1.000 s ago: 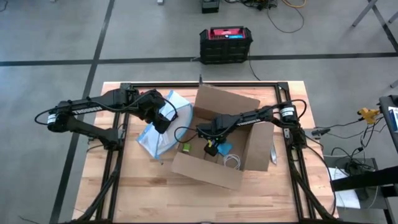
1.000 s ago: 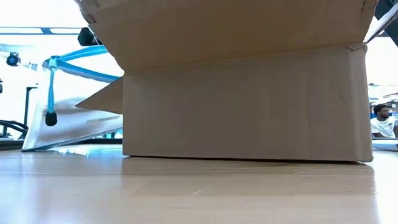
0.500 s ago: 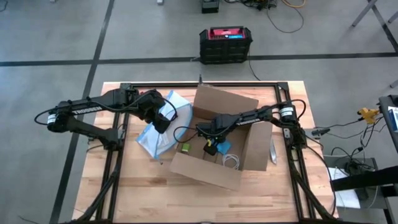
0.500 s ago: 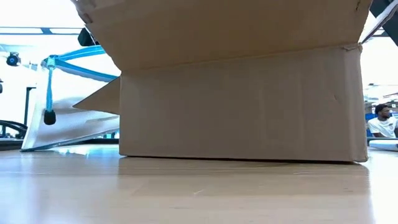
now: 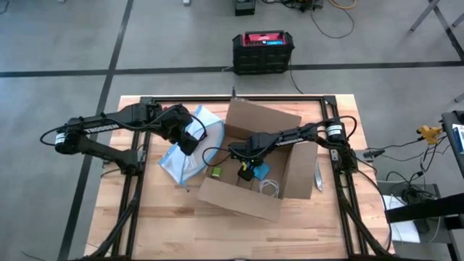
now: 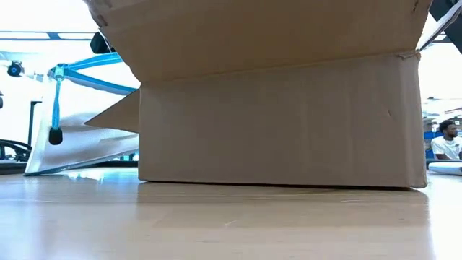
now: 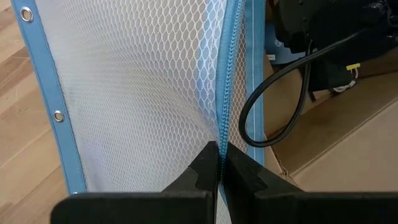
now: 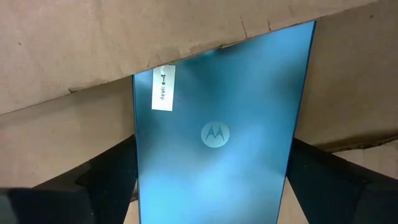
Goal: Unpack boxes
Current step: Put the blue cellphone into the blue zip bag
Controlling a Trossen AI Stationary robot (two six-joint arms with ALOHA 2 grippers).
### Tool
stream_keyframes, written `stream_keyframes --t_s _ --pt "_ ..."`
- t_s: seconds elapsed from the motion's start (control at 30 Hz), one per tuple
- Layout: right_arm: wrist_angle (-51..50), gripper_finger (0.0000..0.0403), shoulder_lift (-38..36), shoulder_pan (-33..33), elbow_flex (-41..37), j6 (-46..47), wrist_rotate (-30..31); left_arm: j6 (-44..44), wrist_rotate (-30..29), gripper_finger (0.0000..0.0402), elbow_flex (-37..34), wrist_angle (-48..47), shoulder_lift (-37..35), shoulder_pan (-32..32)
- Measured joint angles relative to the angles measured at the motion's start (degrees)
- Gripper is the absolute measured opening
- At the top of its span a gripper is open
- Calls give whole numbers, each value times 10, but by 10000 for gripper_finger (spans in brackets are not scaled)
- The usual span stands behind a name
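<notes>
The brown cardboard box (image 5: 250, 199) stands open in the middle of the table and fills the low view (image 6: 281, 123). Inside it lies a blue phone (image 8: 214, 124), also visible from above (image 5: 262, 172). My right gripper (image 5: 246, 170) points down into the box, with one finger along each long side of the phone (image 8: 214, 186). Left of the box, my left gripper (image 5: 190, 141) is shut on a clear mesh bag with blue edges (image 5: 187, 161). My left gripper pinches the bag's blue zipper edge (image 7: 221, 124) between its two fingers, coming at it slanting down from the table's left. The bag (image 6: 79, 144) hangs below the fingers, with its lower end on the table. My right gripper's fingers (image 8: 112, 171) press against the phone's long edges and grip it.
A small green item (image 5: 216, 172) and a white cable (image 5: 270, 188) lie in the box. A silvery thing (image 5: 317, 177) lies right of the box. A black crate with a red top (image 5: 263, 51) sits on the floor beyond. A person (image 6: 449, 137) sits behind.
The box has slid a little toward the table's left edge, as the low view shows. Both arms have kept about still, and the bag hangs as before.
</notes>
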Motion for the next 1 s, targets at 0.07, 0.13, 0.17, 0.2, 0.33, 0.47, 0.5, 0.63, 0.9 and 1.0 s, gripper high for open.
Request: stream_keyframes --t_s 0.07,0.13,0.17,0.2,0.33,0.47,0.5,0.63,0.9,1.0 --pt "0 334 0 0 0 1 0 0 0 0 0 0 0 0" --pt "0 334 0 0 0 3 -1 0 0 0 0 0 0 0" --pt "0 334 0 0 0 4 -1 0 0 0 0 0 0 0" --pt "0 334 0 0 0 4 -1 0 0 0 0 0 0 0" --pt "0 334 0 0 0 5 -1 4 0 0 0 0 0 0" --pt "-3 334 -6 1 -1 7 -2 8 0 0 0 0 0 0" --pt "-6 334 -9 1 -1 10 -2 8 0 0 0 0 0 0" --pt "-26 334 -24 1 -2 15 -11 8 0 0 0 0 0 0" --pt "-88 333 -35 1 -4 16 -47 9 0 0 0 0 0 0" --pt "-88 331 -36 2 -4 16 -57 9 0 0 0 0 0 0"
